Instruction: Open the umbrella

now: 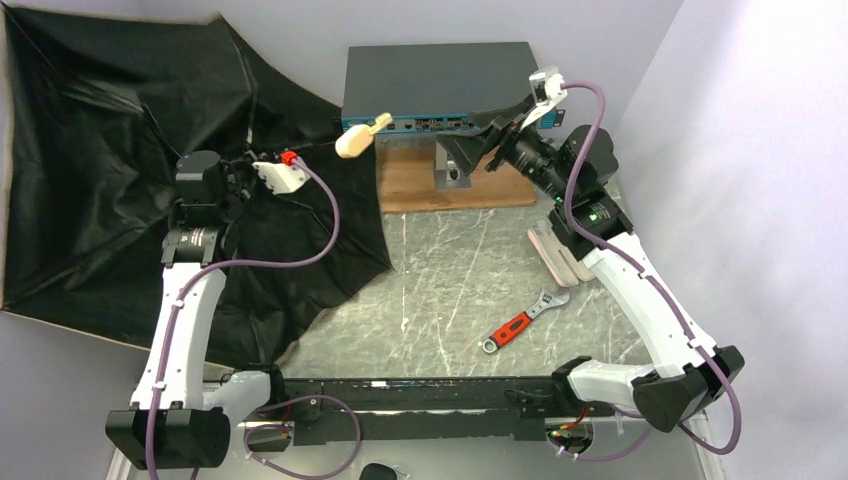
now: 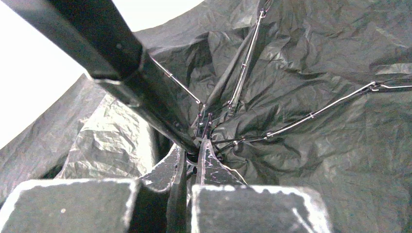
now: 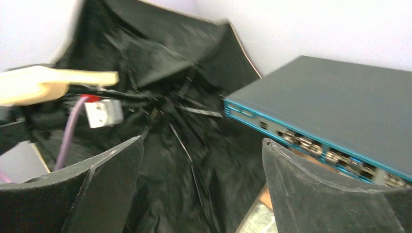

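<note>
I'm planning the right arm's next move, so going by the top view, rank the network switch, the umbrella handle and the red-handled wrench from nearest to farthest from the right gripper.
1. Network switch: just behind the right gripper, at the back.
2. Umbrella handle: off to the gripper's left, held up in the air.
3. Red-handled wrench: lying flat, down toward the arm bases.

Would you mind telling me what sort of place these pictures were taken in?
Most likely a robotics lab bench: two robot arms bolted to a marble-patterned table, plain white walls, and a network switch, an adjustable wrench and an open umbrella as props.
</note>
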### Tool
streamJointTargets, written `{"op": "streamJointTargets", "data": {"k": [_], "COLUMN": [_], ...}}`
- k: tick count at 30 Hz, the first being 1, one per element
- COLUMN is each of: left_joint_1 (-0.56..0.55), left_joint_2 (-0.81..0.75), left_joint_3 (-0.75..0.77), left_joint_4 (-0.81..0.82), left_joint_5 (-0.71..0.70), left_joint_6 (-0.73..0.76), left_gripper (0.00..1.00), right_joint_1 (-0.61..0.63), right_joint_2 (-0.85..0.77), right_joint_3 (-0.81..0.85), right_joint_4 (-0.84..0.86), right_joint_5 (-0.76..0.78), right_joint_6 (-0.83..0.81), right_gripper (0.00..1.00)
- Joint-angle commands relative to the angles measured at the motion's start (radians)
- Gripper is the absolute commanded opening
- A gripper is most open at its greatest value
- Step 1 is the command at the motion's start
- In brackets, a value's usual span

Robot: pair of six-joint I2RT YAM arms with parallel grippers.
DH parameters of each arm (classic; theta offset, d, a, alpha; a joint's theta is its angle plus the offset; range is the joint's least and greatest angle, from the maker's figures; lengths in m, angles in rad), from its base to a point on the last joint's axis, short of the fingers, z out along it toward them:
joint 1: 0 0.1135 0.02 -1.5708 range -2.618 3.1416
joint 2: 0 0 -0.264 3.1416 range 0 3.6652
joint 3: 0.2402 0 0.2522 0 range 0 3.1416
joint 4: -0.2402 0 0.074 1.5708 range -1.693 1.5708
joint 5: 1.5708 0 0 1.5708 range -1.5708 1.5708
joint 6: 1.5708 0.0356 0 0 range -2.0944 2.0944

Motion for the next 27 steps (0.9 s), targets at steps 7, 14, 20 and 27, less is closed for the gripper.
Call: {"op": "streamJointTargets", "data": {"k": [7, 14, 20, 27], "left_joint_1": [0.002, 0.002, 0.002, -0.004], "left_joint_2": [-0.12, -0.083, -0.052, -0.062], "left_joint_3": [-0.039, 0.054, 0.038, -0.002], "left_joint_4": [0.415, 0.415, 0.444, 0.464], "left_joint_5": [-0.163, -0.08, -0.047, -0.01], "left_joint_6": [0.846, 1.062, 1.136, 1.18], "left_gripper": [0.01, 0.04, 0.06, 0.06], "right_joint_1": [-0.073, 0.006, 0.173, 0.261], "right_joint_2": [0.067, 0.207, 0.31, 0.431], "right_joint_3": [0.057, 0.236, 0.416, 0.516], "right_joint_4": [-0.115, -0.279, -0.575, -0.637], "right_joint_5": [-0.222, -0.435, -0.344, -0.236], "right_joint_6": [0.043, -0.055, -0.37, -0.374], "right_gripper": [1.0, 0.95, 0.95, 0.92]}}
